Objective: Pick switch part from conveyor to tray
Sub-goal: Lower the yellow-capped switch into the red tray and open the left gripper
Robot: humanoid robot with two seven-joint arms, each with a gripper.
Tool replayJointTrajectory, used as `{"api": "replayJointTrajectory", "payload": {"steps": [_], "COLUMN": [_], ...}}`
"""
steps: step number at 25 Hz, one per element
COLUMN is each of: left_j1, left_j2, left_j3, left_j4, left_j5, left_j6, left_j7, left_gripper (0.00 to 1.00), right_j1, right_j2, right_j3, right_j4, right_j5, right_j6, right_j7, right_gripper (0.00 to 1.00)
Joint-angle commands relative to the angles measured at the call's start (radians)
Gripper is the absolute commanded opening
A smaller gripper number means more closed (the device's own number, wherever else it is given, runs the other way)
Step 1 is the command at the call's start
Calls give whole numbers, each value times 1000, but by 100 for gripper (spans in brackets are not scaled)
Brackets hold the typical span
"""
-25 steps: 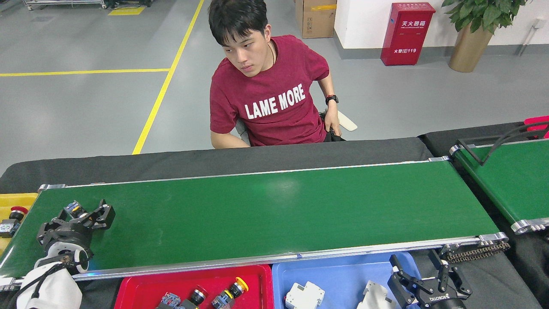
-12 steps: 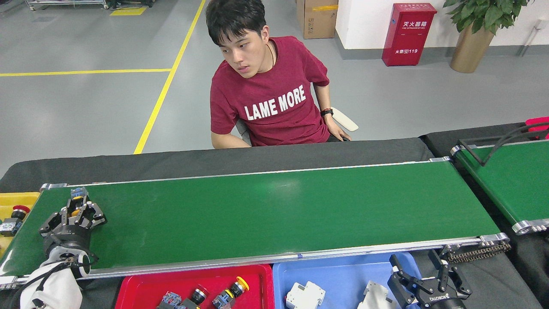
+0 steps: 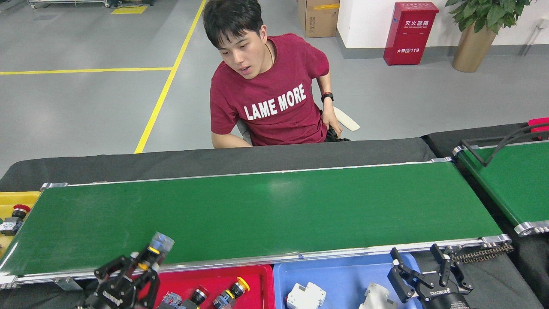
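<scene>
Holding a switch part point(image 3: 155, 251) between closed fingers, left gripper point(image 3: 139, 268) over the near rail of the conveyor point(image 3: 274, 210), at the far left corner of the red tray point(image 3: 253, 279). Right gripper point(image 3: 424, 268) spread open and empty, hovering at the near right by the blue tray point(image 3: 343, 274).

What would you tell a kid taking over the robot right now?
Left gripper: shut on a switch part, held over the conveyor's near rail, beside the red tray.
Right gripper: open, empty, above the blue tray.
Done: part picked; belt shows no others.
Left: lower it into the red tray, probably beside the switch parts already there, then release.
</scene>
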Motion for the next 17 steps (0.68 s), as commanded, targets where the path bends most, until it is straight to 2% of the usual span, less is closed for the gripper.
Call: {"api": "replayJointTrajectory", "payload": {"steps": [1,4,8,12,17], "left_j1": [8,14,5,12,11], "left_j2": [-16,-48,-160,-161,-151], "left_j3": [14,103,327,448,453], "left_j4": [-23,-25,-17,6,24], "left_j5": [4,7,4,-4,-6], "left_j6": [-30,-4,143,178,178], "left_j7": [-1,4,13,30,33], "left_gripper": [100,100,100,100,100], "right_j1": [-10,-10,-12,-13,-30], "right_j2": [-8,-6,0,-11,-38], "right_j3": [-22,-31,-45,-43,-42], "right_j4": [-17,-23,-26,-26,-22], "right_j5": [-2,-2,-2,-5,-40], "right_j6": [9,6,13,55,59], "right_j7": [3,-3,1,-2,-2], "right_gripper": [97,97,97,97,98]}}
